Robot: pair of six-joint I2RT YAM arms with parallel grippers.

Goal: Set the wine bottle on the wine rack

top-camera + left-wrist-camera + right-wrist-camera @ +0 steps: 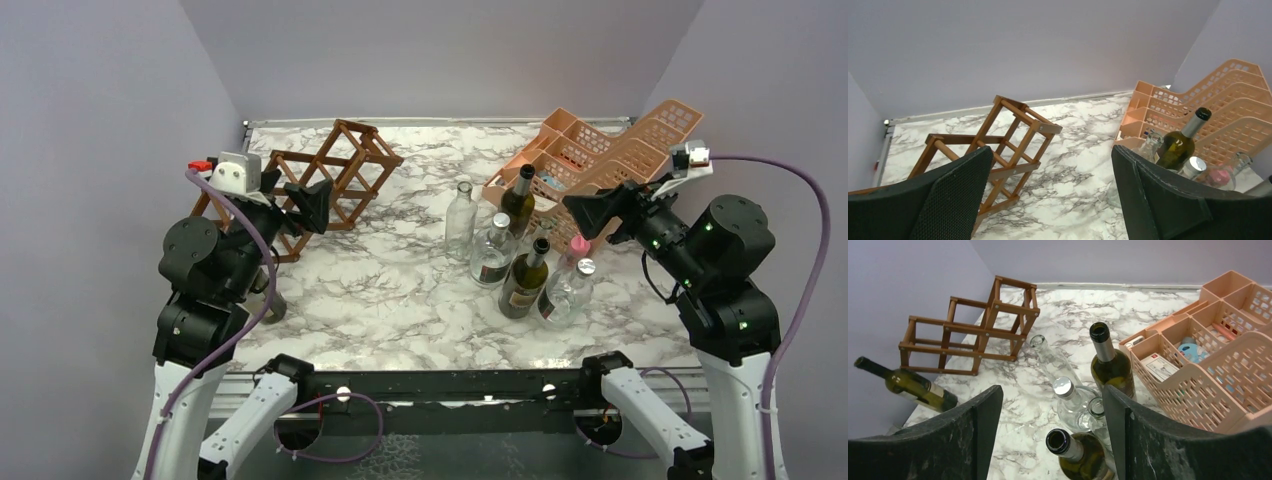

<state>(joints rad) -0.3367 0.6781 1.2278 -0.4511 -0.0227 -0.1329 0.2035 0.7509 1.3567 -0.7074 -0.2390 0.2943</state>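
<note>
Wine rack (1013,169) ahead of spread left pincer (1049,165); wine bottle (913,385) beside

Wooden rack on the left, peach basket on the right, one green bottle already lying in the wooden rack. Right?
No: the green bottle lies outside the wine rack, on the table beside it; the rack's cells are empty. The right wrist view shows this.

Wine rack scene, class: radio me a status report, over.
Left gripper, right gripper open, empty. Wine rack holds no bottle. Green bottle lying beside rack; other bottles stand by peach basket. Nothing blocking rack.
</note>
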